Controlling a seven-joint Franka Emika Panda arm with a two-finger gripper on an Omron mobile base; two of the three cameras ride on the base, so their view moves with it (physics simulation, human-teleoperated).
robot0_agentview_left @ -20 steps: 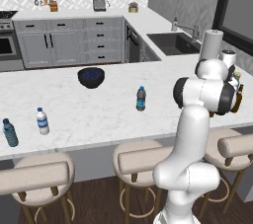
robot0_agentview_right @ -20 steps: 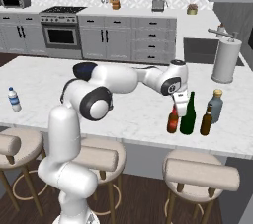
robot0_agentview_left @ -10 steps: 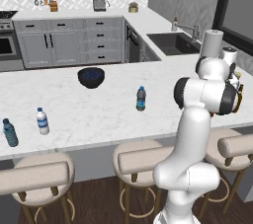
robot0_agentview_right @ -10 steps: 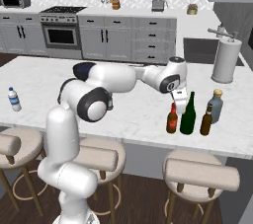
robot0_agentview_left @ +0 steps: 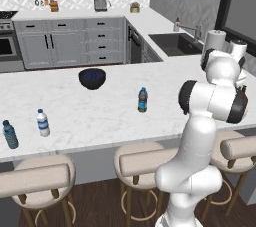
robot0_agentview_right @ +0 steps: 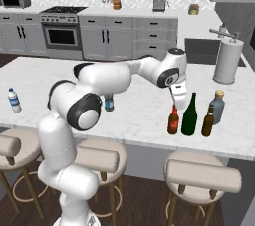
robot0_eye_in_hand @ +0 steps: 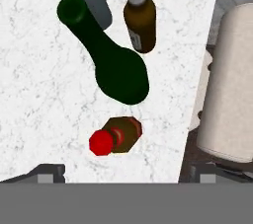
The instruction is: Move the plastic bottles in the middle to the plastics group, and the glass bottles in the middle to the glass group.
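The gripper [robot0_agentview_right: 180,101] has risen a little over the last second and now hangs just above the brown bottle with red cap [robot0_agentview_right: 173,120], jaws spread wide, holding nothing. That bottle stands upright on the counter [robot0_agentview_right: 139,120], just beside the dark green wine bottle [robot0_agentview_right: 189,115], which sits next to the amber bottle [robot0_agentview_right: 207,122] and the grey-blue bottle with tan cap [robot0_agentview_right: 216,107]. So both glass bottles look already delivered to the glass group at the right end; the lift reads as a retreat after release. The dark-labelled plastic bottle [robot0_agentview_left: 142,100] stands alone mid-counter, well apart from the two plastic bottles [robot0_agentview_left: 43,123] at the far left edge. Likely next target.
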